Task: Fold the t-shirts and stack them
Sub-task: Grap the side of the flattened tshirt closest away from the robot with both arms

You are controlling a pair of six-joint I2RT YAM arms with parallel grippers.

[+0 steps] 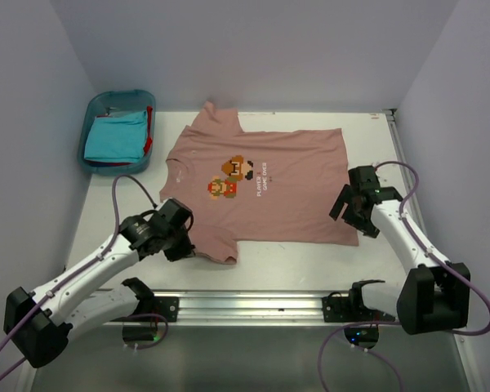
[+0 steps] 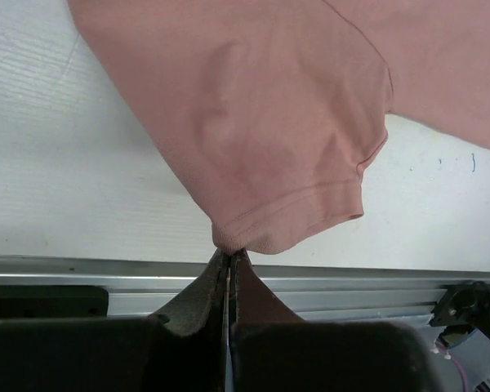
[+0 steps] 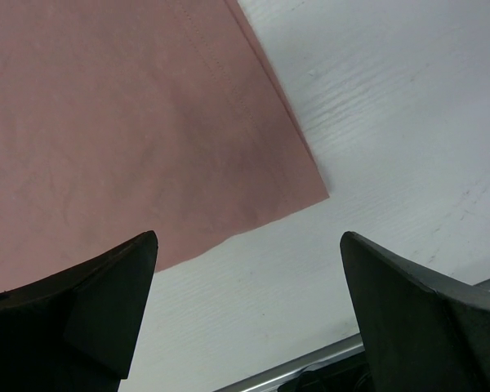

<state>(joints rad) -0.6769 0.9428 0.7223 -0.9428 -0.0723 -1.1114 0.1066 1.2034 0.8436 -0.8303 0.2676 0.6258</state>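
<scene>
Pink t-shirt (image 1: 261, 184) lies spread flat, print side up, on the white table (image 1: 310, 261), collar toward the left and hem toward the right. In my left wrist view the left gripper (image 2: 229, 255) is clenched, fingers pressed together with the corner of the near sleeve (image 2: 286, 163) cuff nipped at their tips; the sleeve is partly lifted off the table. Right gripper (image 3: 249, 237) is released, fingers spread wide and holding nothing, hanging over the near hem corner (image 3: 314, 188) of the same shirt; I cannot tell whether it touches the cloth. At the far left corner the blue bin (image 1: 94, 122) holds a folded turquoise t-shirt (image 1: 114, 139), with a red t-shirt (image 1: 149, 135) showing along its right side.
</scene>
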